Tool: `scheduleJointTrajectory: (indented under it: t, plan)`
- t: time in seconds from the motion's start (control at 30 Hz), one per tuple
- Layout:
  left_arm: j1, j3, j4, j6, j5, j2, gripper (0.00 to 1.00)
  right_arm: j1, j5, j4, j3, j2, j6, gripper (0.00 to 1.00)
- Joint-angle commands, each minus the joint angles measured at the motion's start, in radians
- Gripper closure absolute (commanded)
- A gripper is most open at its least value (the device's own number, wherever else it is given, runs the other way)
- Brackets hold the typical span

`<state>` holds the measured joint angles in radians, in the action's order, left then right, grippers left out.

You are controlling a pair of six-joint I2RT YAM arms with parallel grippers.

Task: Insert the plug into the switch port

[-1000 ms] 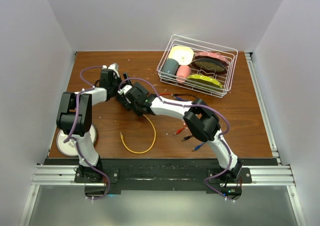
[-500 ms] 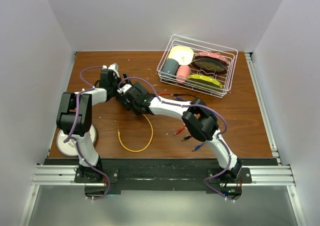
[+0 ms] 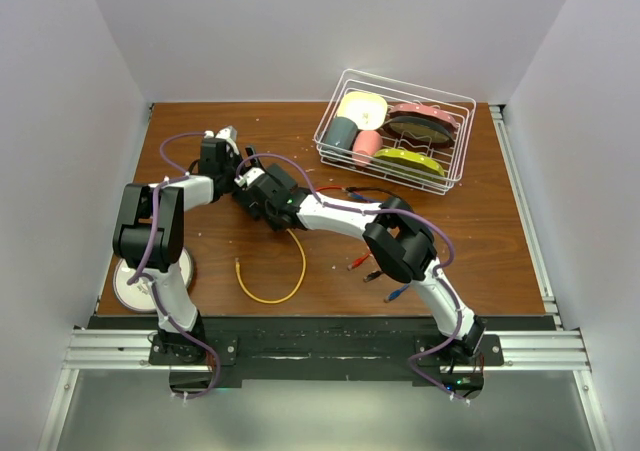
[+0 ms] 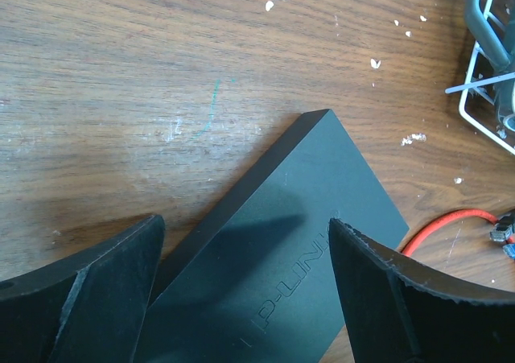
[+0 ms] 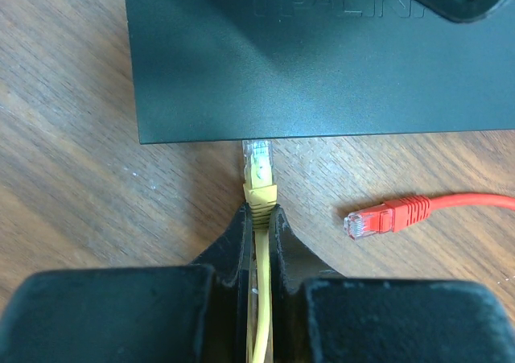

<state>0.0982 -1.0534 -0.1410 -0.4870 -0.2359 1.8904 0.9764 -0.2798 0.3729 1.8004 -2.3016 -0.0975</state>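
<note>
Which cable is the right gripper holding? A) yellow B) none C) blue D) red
A: in the right wrist view the right gripper is shut on the yellow cable just behind its plug, which sits at the switch edge; the red cable lies loose beside it.

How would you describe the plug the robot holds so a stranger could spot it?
Find the flat black switch on the table. At its edge, the right claw pinches a yellow cable ending in a clear plug. The red plug beside it lies loose.
</note>
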Motion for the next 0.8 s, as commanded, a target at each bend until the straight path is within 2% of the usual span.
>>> scheduleJointTrajectory:
  t: [0.0, 0.37, 0.77]
  plan:
    - [-0.002, 0.018, 0.037, -0.015, -0.039, 0.018, 0.13, 0.013, -0.024, -0.054, 0.014, 0.021, -0.018, 1.0]
    - [-0.002, 0.029, 0.034, -0.021, -0.046, 0.01, 0.14, 0.025, -0.039, -0.074, 0.017, 0.01, -0.022, 1.0]
    - [-0.002, 0.058, 0.021, -0.022, -0.052, -0.01, 0.14, 0.027, -0.084, 0.02, 0.086, -0.053, -0.045, 1.0]
